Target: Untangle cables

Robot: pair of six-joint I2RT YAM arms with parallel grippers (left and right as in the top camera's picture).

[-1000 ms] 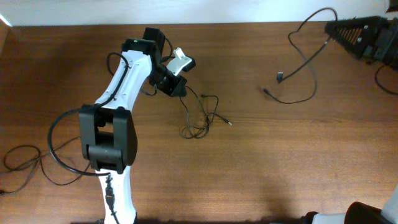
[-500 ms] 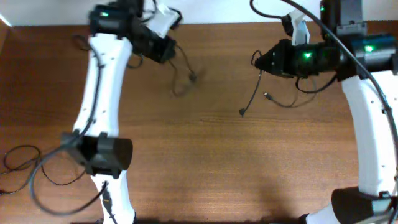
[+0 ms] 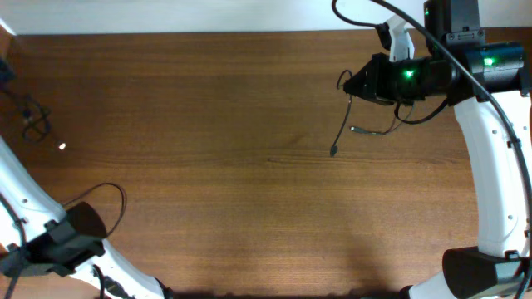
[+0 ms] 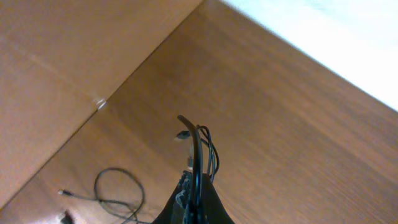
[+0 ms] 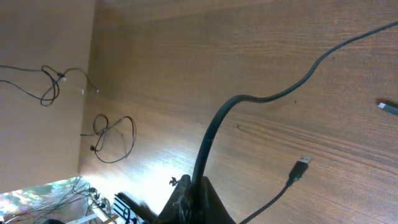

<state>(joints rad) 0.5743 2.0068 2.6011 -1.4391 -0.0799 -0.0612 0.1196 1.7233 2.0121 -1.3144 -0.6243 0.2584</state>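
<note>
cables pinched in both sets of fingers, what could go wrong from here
1. The left fingers pinch several strands of the cable clump together; pulling may tighten the tangle instead of loosening it.
2. That clump hangs near the table's left edge; released there, it might slide off.
3. The right fingers grip one cable at a single spot, with a USB plug dangling nearby; it could slip out or snag.

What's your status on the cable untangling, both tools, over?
Left tool shut on bunched cable, held aloft. Right tool shut on second cable. Cables well apart; no obstruction seen.
</note>
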